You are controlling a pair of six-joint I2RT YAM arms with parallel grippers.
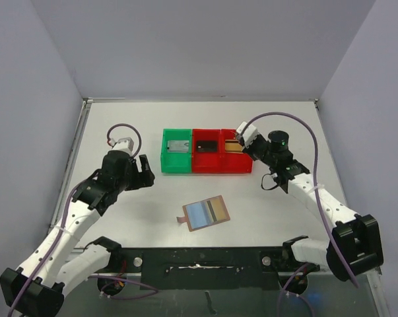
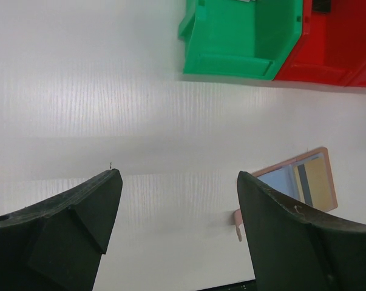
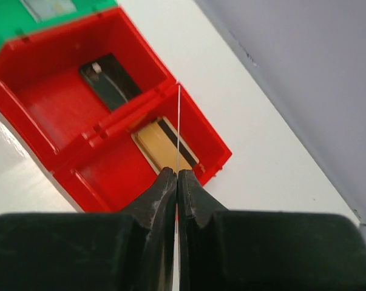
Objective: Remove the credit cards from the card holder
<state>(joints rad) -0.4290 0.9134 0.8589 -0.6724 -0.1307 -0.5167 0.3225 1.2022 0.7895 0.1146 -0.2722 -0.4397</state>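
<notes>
The brown card holder (image 1: 206,213) lies open and flat on the table, showing its light-blue lining and a tan pocket; the left wrist view has it at the lower right (image 2: 304,182). My left gripper (image 1: 146,173) (image 2: 178,176) hovers left of it, open, with only bare table between the fingers. My right gripper (image 1: 241,137) (image 3: 177,173) is above the rightmost red bin, shut on a thin white credit card (image 3: 178,121) seen edge-on. Below it in that bin lies a gold card with a black stripe (image 3: 164,142).
A green bin (image 1: 177,159) and two joined red bins (image 1: 218,166) stand in a row at mid-table. A grey card (image 1: 179,145) lies in the green bin and a black card (image 3: 110,82) in the middle red one. Grey walls enclose the table.
</notes>
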